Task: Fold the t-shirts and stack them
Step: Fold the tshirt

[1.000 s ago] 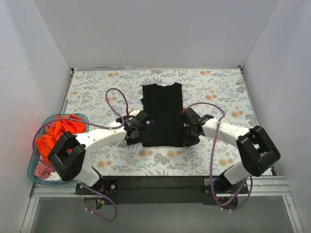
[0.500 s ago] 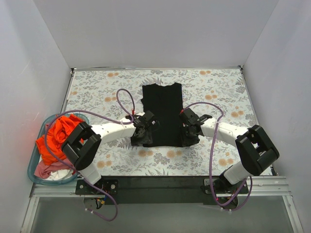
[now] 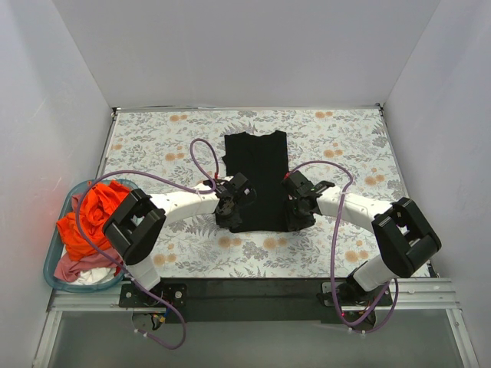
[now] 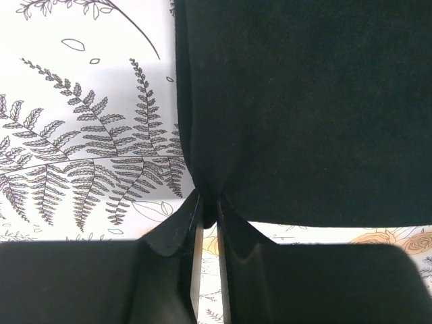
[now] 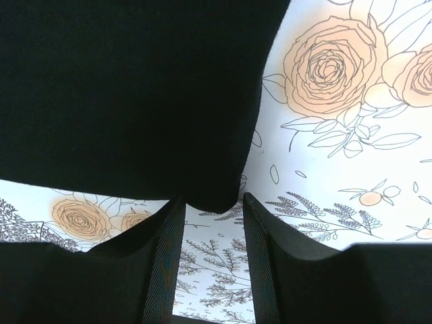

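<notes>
Black t-shirt [image 3: 257, 165] lies flat on the table [image 3: 345, 146]. Left hand [image 4: 208, 204] pinches its near hem corner; right hand [image 5: 212, 202] straddles the other corner, jaws apart, apparently ungripped. Lifting now risks a one-sided, skewed fold.

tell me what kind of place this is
Probably a robot test booth, not a home: white panel walls box in a floral-covered table, with a black t-shirt and a teal laundry basket.

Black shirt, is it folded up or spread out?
Partly folded: the black shirt lies on the table as a long narrow strip, no sleeves sticking out, not yet folded short.
</notes>
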`<state>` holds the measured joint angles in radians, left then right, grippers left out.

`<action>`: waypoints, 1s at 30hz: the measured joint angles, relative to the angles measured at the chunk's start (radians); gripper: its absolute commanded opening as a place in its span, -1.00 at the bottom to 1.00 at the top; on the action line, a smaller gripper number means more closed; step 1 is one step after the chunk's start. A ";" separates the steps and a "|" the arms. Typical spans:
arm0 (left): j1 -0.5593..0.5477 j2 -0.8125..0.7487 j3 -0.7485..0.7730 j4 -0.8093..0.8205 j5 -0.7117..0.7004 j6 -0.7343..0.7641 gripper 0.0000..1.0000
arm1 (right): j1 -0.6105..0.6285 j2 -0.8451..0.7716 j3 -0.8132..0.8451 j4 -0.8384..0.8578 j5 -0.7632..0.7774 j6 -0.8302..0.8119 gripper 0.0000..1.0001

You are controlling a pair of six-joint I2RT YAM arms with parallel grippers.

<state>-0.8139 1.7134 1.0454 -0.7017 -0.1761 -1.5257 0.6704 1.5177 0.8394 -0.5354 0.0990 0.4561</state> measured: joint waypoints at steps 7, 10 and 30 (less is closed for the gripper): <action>0.000 0.001 0.001 -0.001 0.001 0.000 -1.00 | 0.000 0.022 0.016 -0.005 -0.008 -0.019 -0.11; 0.000 0.001 0.001 -0.002 0.001 0.000 -1.00 | 0.000 0.040 0.030 -0.014 -0.018 -0.030 -0.28; -0.525 -0.348 -0.134 -0.321 0.120 -0.290 -1.00 | 0.320 -0.364 -0.039 -0.358 -0.235 0.068 -0.97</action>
<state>-1.3392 1.3655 0.9112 -1.0229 -0.0559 -1.8153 0.9901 1.1534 0.8005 -0.8936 -0.1360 0.5236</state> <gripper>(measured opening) 0.093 0.041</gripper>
